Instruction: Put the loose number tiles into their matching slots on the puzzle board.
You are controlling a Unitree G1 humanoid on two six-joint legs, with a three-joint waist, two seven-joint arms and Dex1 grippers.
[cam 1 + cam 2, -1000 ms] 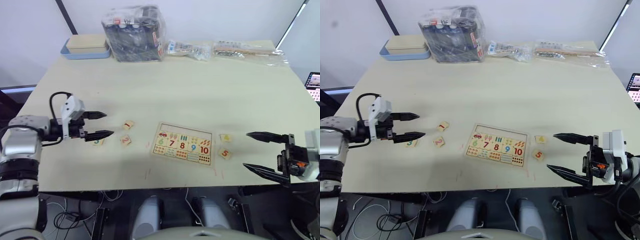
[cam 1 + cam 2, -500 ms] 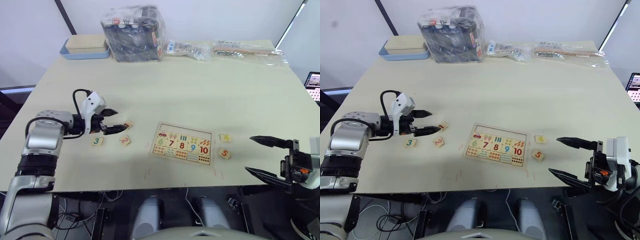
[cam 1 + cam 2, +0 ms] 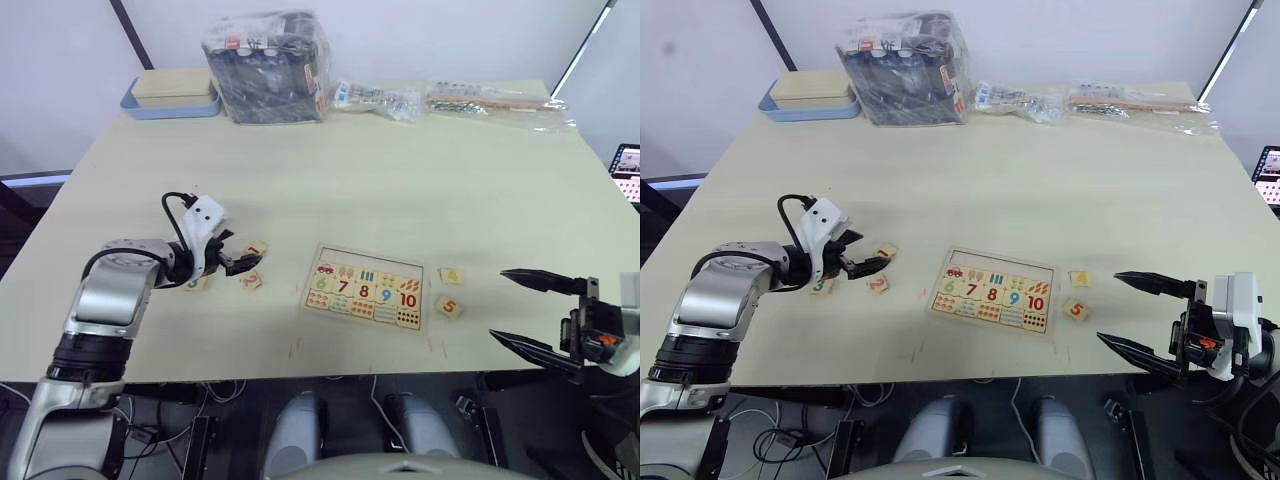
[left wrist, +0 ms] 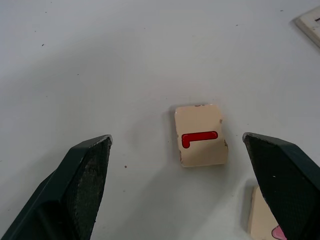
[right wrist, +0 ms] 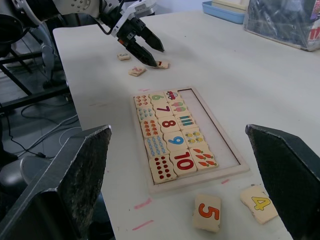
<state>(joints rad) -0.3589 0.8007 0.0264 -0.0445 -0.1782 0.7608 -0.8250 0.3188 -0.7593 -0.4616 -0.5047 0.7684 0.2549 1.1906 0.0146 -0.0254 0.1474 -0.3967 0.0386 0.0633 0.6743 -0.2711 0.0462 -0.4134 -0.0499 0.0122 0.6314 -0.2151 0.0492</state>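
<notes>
The puzzle board (image 3: 432,300) lies near the table's front edge, with tiles 6 to 10 and picture squares set in it. The slots (image 5: 216,128) along its far row are bare. Left of the board lie tile 1 (image 3: 257,248), tile 2 (image 3: 250,281) and tile 3 (image 3: 195,283). Right of it lie tile 4 (image 3: 451,274) and tile 5 (image 3: 449,306). My left gripper (image 3: 243,260) is open and low over the table; in the left wrist view tile 1 (image 4: 200,142) lies between its fingers, untouched. My right gripper (image 3: 498,304) is open and holds nothing, right of tile 5.
A blue tray with a wooden lid (image 3: 172,95), a plastic-wrapped pack (image 3: 268,65) and clear bags (image 3: 495,100) stand along the far edge. A lit screen (image 3: 627,165) shows past the table's right edge. Red marks dot the tabletop near the board.
My left gripper has moved right from above tile 3 to tile 1 and now straddles it. The right gripper has drawn back slightly toward the table's front right.
</notes>
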